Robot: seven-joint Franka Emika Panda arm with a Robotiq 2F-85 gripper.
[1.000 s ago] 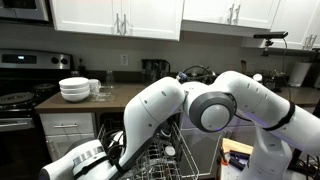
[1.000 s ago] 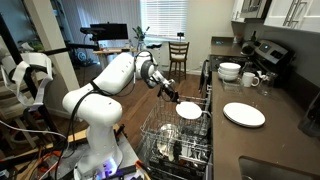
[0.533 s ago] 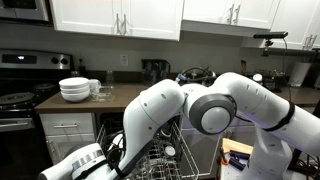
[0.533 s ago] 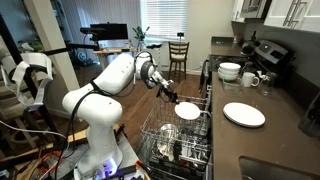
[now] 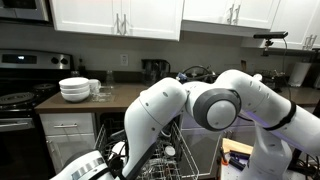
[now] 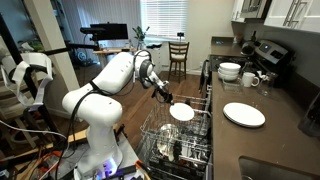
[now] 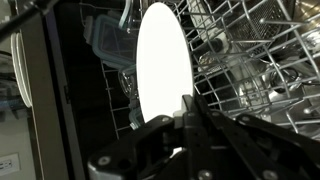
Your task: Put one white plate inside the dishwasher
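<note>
In an exterior view, the hand (image 6: 166,99) is shut tight on the rim of the white plate (image 6: 182,113), holding it just above the pulled-out rack of the dishwasher (image 6: 172,142). The plate is plain, round and flat, with no pattern. In the wrist view it stands nearly on edge as a bright, tall oval (image 7: 160,65), with the fingers (image 7: 200,125) pinching its lower edge and grey rack wires (image 7: 255,60) to its right. Further right, a small stack of plates lies flat on the countertop (image 6: 285,118), near stacked bowls (image 6: 229,71).
</note>
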